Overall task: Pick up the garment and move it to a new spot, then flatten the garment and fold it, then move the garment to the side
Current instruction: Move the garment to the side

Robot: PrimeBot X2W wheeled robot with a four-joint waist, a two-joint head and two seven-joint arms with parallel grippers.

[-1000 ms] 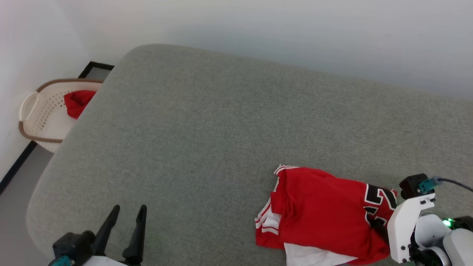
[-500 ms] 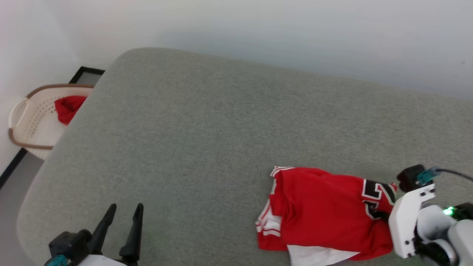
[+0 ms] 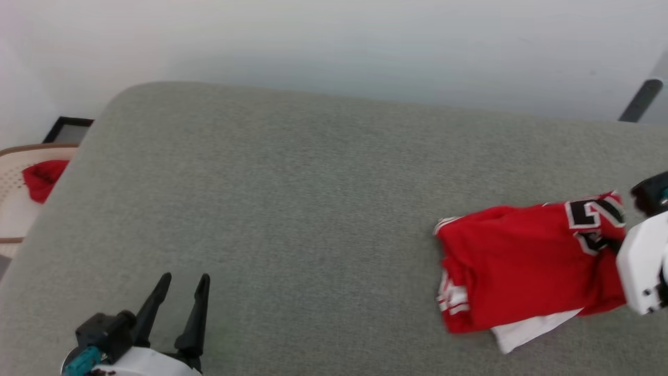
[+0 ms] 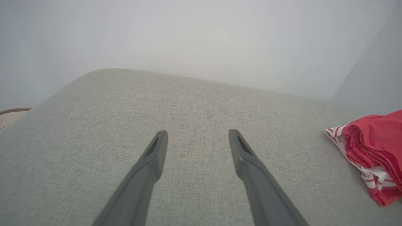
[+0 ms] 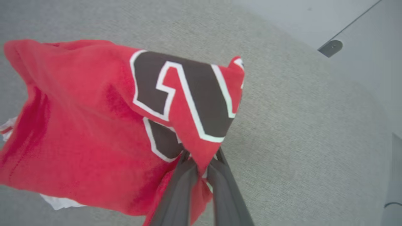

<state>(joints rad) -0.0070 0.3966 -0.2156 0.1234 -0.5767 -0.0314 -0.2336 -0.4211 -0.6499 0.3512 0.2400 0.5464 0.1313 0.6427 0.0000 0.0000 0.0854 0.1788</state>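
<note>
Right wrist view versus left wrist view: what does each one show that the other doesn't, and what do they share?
Right wrist view, not the left: the right gripper shut on a fold of the red jersey, just below its black, white-outlined numeral. Left wrist view, not the right: the left gripper open above the grey upholstered surface, and a basket rim at the frame's edge. Both: the jersey, that surface and the pale wall.
</note>
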